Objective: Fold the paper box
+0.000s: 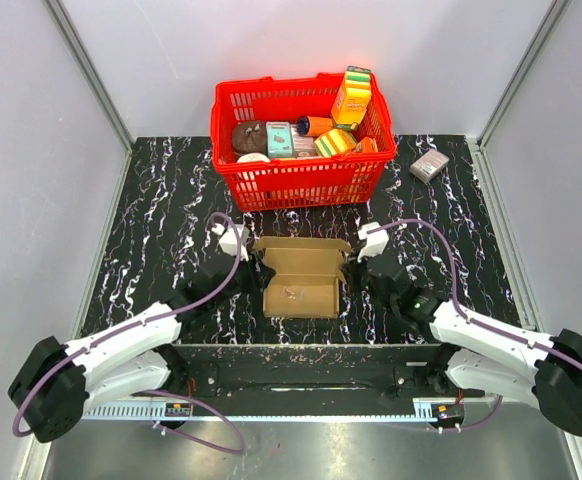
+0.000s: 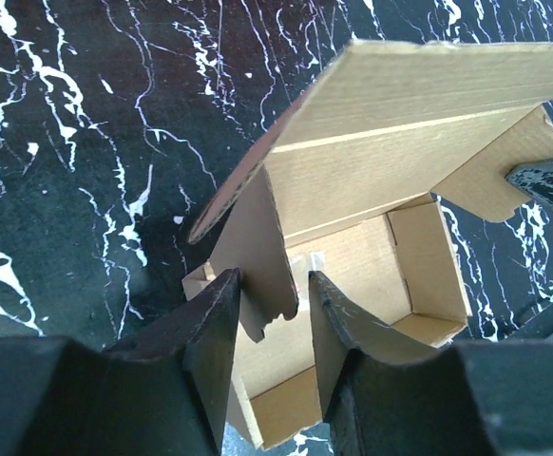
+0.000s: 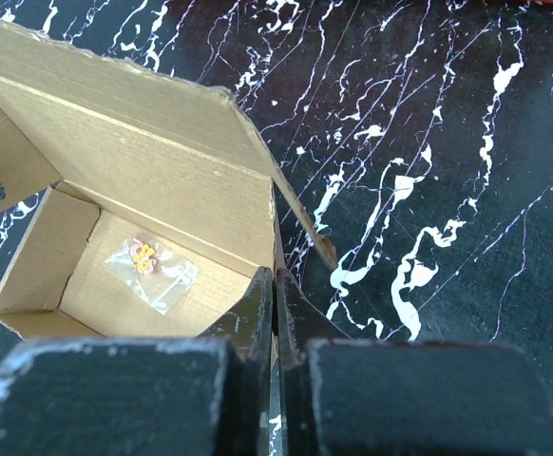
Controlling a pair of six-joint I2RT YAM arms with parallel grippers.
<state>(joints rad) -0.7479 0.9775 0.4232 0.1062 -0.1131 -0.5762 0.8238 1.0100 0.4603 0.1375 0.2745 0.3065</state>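
**A:** Where is the paper box (image 1: pixel 301 285) lying right now?

**B:** It is sitting in the middle of the bench (image 1: pixel 161 200), just at 6 o'clock of the red basket (image 1: pixel 301 182), between the two arms. Its mouth is facing up. The lid (image 1: pixel 303 255) is standing open on the 12 o'clock side, leaning toward the basket. The long axis is running from 9 o'clock to 3 o'clock.

**A:** And the hands?

**B:** The left hand (image 2: pixel 274 285) is waiting released at the 9 o'clock end. Its fingers (image 2: pixel 210 351) are straddling the lid's side flap (image 2: pixel 262 256) with gaps showing, so nothing is being squeezed there. The right hand (image 3: pixel 274 280) is clenching thin cardboard at the 3 o'clock end. As far as I am judging from the wrist view, it is gripping the lid's right side flap.

**A:** What is worrying you?

**B:** The imbalance. One side is being pinched and the other is merely being fenced. If the right arm is pulling while the left is idling, the light box is likely going to swivel or slide across the bench. The side flap is also risking a crumple if those fingers are closing off the crease. And a little bag (image 3: pixel 151 266) is lying loose inside, so tilting the box would be sending it under a flap that is being tucked.
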